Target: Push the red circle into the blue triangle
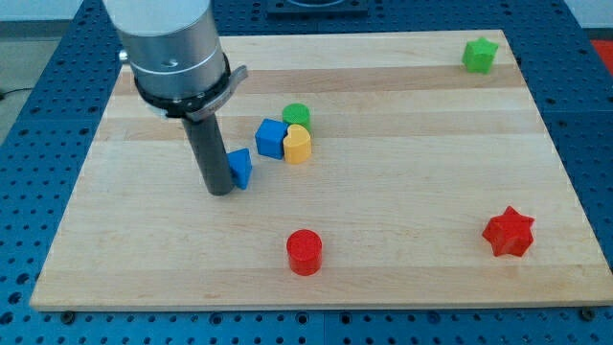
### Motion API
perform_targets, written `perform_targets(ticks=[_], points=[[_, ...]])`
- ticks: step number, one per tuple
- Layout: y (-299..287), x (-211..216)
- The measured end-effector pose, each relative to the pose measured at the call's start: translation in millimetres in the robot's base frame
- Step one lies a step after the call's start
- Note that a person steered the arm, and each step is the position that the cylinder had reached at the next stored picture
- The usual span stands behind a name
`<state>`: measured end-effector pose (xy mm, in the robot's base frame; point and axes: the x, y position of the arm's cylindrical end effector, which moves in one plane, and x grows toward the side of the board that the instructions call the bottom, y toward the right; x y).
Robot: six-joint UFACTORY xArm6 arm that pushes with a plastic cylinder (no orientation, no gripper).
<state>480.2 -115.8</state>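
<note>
The red circle is a short red cylinder near the view's bottom centre of the wooden board. The blue triangle stands left of centre, up and to the left of the red circle. My tip rests on the board right against the blue triangle's left side, far from the red circle. The dark rod hides part of the triangle's left edge.
A blue block, a yellow heart block and a green round block cluster just up and right of the triangle. A red star sits at lower right. A green star sits at the top right corner.
</note>
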Motion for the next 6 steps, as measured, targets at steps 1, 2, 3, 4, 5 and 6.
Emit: perform_targets(ticks=[1,2,3,4,5,6], points=[[13.1,-9.9],[113.1,6.7],[163.2,32.7],[142.0,94.7],[109.7,99.6],[79.6,63.7]])
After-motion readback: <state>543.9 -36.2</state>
